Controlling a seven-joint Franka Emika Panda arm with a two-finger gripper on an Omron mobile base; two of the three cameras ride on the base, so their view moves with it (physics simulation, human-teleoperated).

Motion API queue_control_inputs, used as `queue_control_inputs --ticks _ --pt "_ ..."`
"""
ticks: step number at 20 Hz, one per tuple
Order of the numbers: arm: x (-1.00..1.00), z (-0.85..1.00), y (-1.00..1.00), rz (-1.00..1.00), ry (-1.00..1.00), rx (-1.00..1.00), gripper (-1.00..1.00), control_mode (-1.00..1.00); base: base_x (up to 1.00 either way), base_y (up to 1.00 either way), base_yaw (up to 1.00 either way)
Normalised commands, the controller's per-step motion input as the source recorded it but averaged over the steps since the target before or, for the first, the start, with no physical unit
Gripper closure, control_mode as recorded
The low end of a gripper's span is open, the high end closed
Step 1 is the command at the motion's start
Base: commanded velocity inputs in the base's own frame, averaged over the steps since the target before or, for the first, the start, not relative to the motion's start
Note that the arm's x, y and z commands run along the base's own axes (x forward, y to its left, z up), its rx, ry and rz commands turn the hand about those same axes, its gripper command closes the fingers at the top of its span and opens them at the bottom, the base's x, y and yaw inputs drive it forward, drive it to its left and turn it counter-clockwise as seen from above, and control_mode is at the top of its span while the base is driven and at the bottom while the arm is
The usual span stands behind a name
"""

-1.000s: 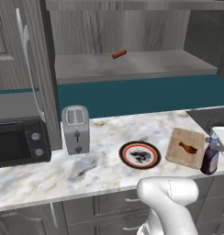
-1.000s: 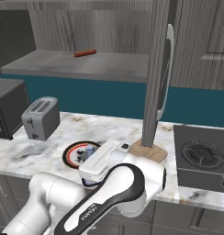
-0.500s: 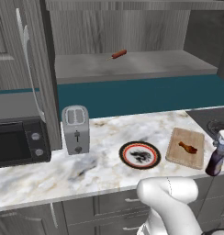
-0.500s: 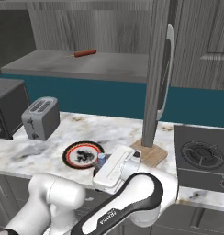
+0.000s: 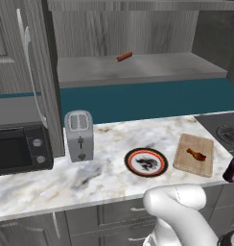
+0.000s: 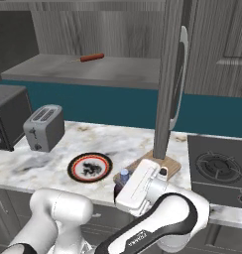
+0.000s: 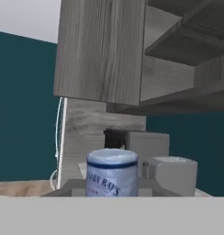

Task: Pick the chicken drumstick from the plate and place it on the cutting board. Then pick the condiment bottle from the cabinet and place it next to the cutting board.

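Observation:
The chicken drumstick point(image 5: 195, 154) lies on the cutting board point(image 5: 205, 166), right of the plate point(image 5: 133, 166). The plate point(image 6: 73, 168) holds no food. My gripper point(image 6: 127, 185) is shut on the condiment bottle point(image 6: 118, 189), whose blue-grey cap point(image 6: 124, 174) pokes up beside the white hand. The dark bottle point(image 5: 232, 168) hangs tilted just right of the board, at the counter's front edge; I cannot tell whether it touches the counter. In the hand view the bottle's cap point(image 7: 112, 172) sits close in front. The cabinet point(image 5: 138, 69) is open, and the arm covers only part of the board point(image 6: 171, 164) in the right view.
A thin red sausage point(image 5: 123, 56) lies on the cabinet shelf. The open cabinet door point(image 6: 175, 79) hangs down over the counter behind the board. A toaster point(image 5: 79, 135) and microwave point(image 5: 18, 149) stand at the left, and a stove burner point(image 6: 217, 167) at the right.
The arm has carried the bottle to the right and slightly down, from beside the board toward the counter's front right edge. The grip is unchanged; drumstick, board and plate stay put.

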Motion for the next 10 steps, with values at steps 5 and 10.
queue_control_inputs --ticks 5,10 --pt "0.05 -0.11 -0.41 0.00 -0.06 0.00 1.00 -1.00 0.00 0.00 0.00" --pt "0.07 -0.24 -0.27 0.00 -0.07 0.00 1.00 -1.00 0.00 0.00 0.00"
